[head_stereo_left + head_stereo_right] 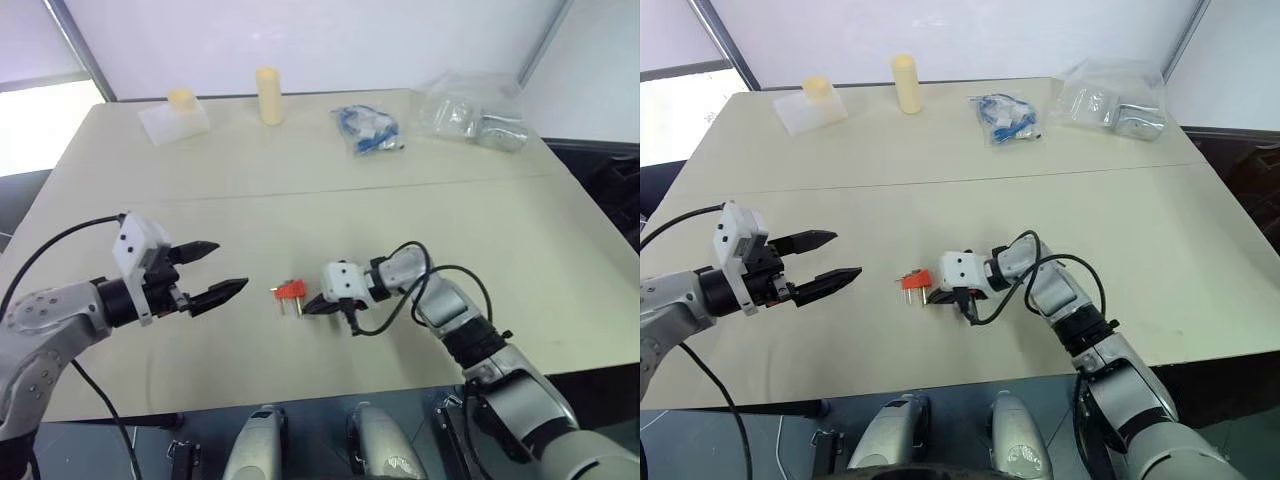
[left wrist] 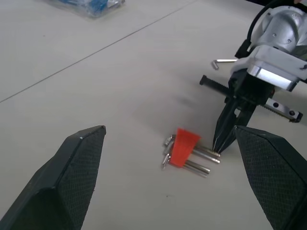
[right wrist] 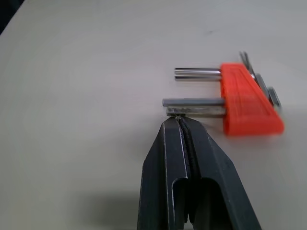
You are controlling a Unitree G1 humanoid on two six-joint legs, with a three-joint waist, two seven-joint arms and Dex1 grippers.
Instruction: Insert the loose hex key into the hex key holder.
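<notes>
Left wrist view, 1 hex key holder, 1 loose hex key

Head stereo overhead; wrist cams close on holder

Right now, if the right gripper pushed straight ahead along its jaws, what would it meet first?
The right gripper, jaws shut, would first meet the grey keys protruding from the hex key holder; its tip looks almost against them.

Bright, even daylight; window glare at 10 o'clock. Soft, faint shadows on table. Head views bow at edges. Wrist views blur close up.
</notes>
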